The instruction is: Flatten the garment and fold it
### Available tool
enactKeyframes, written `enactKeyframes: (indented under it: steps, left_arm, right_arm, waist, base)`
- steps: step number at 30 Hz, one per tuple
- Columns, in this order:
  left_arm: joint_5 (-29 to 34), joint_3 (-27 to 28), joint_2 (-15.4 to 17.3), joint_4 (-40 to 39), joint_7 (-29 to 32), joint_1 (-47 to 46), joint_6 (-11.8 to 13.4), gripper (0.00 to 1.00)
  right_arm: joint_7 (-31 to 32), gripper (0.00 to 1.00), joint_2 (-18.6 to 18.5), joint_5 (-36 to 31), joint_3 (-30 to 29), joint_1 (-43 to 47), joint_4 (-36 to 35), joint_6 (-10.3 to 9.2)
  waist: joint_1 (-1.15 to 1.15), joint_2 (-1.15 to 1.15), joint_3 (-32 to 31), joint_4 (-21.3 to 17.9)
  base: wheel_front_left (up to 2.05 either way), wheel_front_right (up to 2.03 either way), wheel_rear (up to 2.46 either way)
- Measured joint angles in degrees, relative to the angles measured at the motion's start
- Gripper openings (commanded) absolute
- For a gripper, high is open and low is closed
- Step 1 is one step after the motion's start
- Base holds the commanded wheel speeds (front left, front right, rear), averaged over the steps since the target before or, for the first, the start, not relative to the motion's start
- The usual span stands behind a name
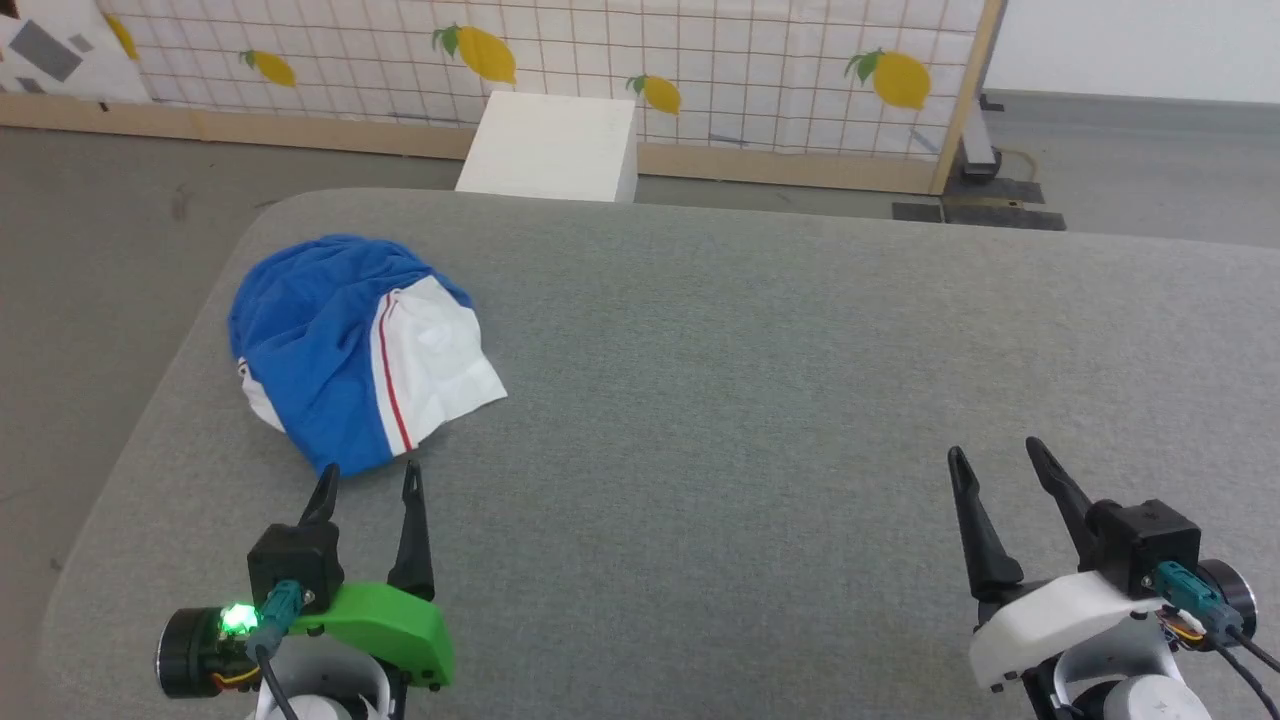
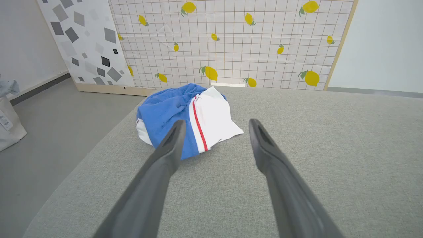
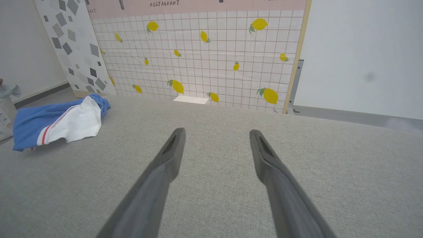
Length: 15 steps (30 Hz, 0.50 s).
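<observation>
Garment: one crumpled blue-and-white heap, neither flattened nor folded. By my reading the task is at its very start.
Done so far: nothing that shows. No edge is laid out and no crease is made.
Left to do: the whole job, which is to take hold, spread the cloth flat, smooth it, then fold.
Left jaws: spread wide and empty at the lower left of the head view. The fingertips are just short of the heap's near blue edge. In the left wrist view one finger overlaps that edge, and I cannot tell whether it touches.
Right jaws: spread wide and empty at the lower right of the head view. The fingers are over bare cloth covering, well apart from the garment.
Garment place: upper left of the head view, near the left edge of the surface; middle left of the right wrist view.
Garment lie: the blue body is bunched into a dome. A white panel is draped on its right side, with a thin red stripe along the seam. A small white patch shows at its lower left. No lettering is visible.
Count, garments: one.
Count, jaws: two pairs, four dark fingers in all.
Count, surfaces: one, grey and fabric-covered.
Count, beyond the surface: one white block at top centre and one lemon-print panel behind it.
</observation>
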Motion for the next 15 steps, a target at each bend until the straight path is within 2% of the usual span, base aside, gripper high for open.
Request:
enactKeyframes:
  steps: [15]
  left_arm:
    - [-1.8,-0.1,0.2,0.6,-1.9,1.7,0.7,1.0]
  right_arm:
    - [-1.9,1.0,0.0,2.1,0.1,0.6,1.6,0.0]
  waist:
    - [0.0,0.0,-0.7,5.0]
  base:
    - [0.0,0.0,0.0]
